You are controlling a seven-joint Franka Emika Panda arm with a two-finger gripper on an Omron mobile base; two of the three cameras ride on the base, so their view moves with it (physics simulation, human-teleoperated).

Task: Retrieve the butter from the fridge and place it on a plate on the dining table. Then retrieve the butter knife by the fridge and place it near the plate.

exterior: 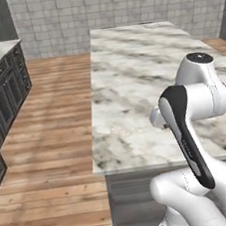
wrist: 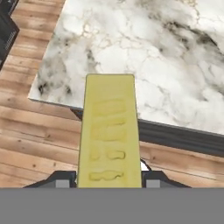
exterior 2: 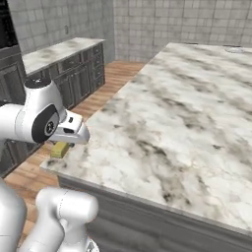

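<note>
Three views, and we take them in turn. From the left base view we see the dining table stretching ahead, its marble top bare on the part shown here, with the wooden floor to its left and a dark cabinet run along the far left wall. Our arm is folded up in the lower right, elbow high, forearm reaching forward over the table's near edge.

From the right base view the wrist hangs over the near left corner of the table, and the butter shows as a small yellow block just under the hand, right at the table's edge. Far across the top, near the upper right corner of this view, we make out the rim of the plate, well apart from the hand.

From the hand view the gripper is clamped on the butter: the stick stands up between the two fingers, one at each long side, its far end over the table's edge. The camera looks down and forward onto the table corner.

We judge the step in hand to be carrying the butter to the plate. To do it well we should keep the grip steady, hold the stick clear above the marble while crossing, and bring it over the plate's middle before lowering, since the plate lies far off and the arm is tucked close.
</note>
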